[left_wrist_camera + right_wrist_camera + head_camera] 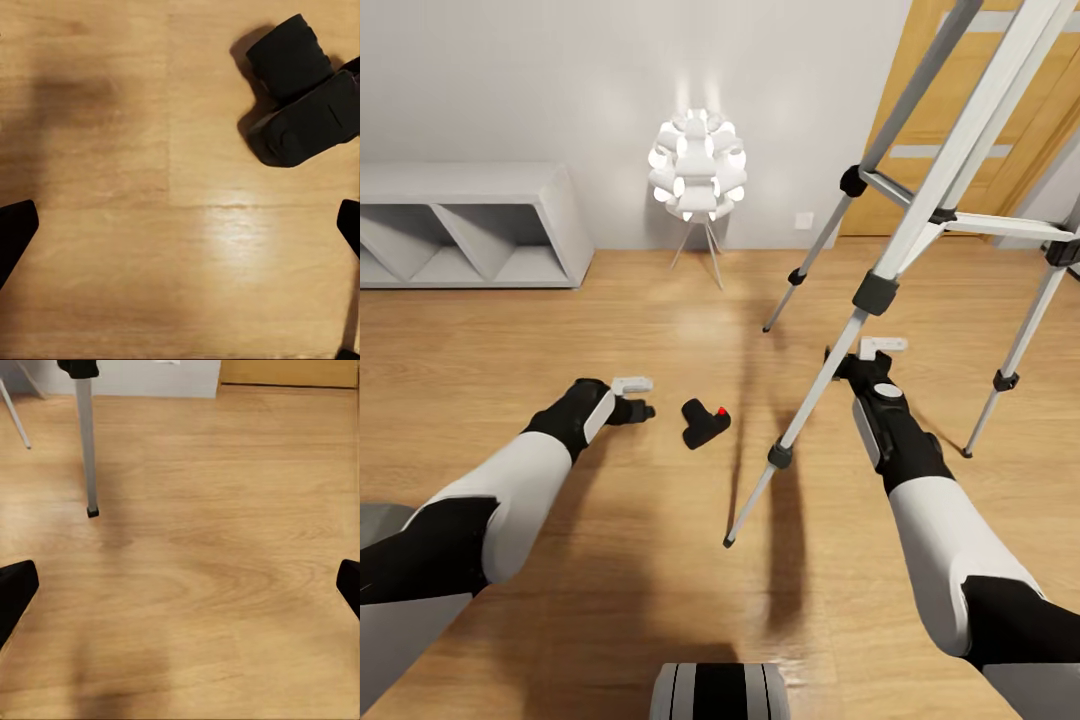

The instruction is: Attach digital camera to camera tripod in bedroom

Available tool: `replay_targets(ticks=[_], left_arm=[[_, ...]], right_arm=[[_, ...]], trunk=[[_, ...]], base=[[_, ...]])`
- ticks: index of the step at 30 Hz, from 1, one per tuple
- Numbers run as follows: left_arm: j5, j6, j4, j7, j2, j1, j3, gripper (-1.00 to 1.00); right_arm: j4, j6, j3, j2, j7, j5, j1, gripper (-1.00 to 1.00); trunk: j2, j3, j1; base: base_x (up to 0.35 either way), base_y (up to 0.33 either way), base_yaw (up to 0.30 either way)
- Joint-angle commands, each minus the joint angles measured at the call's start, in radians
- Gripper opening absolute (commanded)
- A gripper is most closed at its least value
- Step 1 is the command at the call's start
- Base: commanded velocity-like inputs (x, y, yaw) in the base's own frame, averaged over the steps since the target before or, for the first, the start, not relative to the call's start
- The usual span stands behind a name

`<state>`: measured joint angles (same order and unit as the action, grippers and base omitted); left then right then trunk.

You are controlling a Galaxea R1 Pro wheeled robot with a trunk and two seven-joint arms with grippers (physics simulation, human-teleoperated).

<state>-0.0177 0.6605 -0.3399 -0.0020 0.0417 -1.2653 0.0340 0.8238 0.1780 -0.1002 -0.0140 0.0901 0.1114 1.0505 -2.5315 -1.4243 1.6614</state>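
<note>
Head view: the digital camera (705, 422) lies on the wood floor (660, 300), just beside the left tool (638, 398) and near the closest leg of the camera tripod (880, 285); the right tool (880, 350) hovers behind that leg. I judge the camera light, rigid and fairly smooth — best taken across the chunky body, away from the red button.

Left wrist view: the camera (304, 105) sits off to one side of the widely parted fingertips (15, 232), nothing between them. No brand or writing is readable.

Right wrist view: this tool's fingertips (16, 589) are also spread wide over bare floor, empty, with a tripod leg (87, 442) standing ahead — stiff metal, likely to tip if bumped.
</note>
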Motion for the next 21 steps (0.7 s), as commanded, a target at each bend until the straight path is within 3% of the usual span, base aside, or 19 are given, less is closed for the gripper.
replay_targets(ticks=[1, 16, 21], left_arm=[[-0.002, 0.005, 0.006, -0.001, -0.002, 0.0, 0.004, 1.0], [-0.004, 0.005, 0.032, -0.003, 0.007, 0.0, 0.003, 1.0], [-0.004, 0.005, 0.035, -0.003, 0.014, 0.0, 0.003, 1.0]], right_arm=[[0.01, 0.006, -0.003, -0.002, 0.0, 0.01, 0.0, 1.0], [0.011, -0.089, -0.003, -0.004, -0.001, 0.013, -0.003, 1.0], [0.01, -0.092, -0.003, -0.003, -0.001, 0.013, -0.003, 1.0]], trunk=[[0.0, -0.001, 0.0], [0.0, -0.001, 0.0], [0.0, -0.001, 0.0]], base=[[0.001, 0.0, 0.0], [0.005, 0.0, 0.0], [0.246, -0.023, 0.0]])
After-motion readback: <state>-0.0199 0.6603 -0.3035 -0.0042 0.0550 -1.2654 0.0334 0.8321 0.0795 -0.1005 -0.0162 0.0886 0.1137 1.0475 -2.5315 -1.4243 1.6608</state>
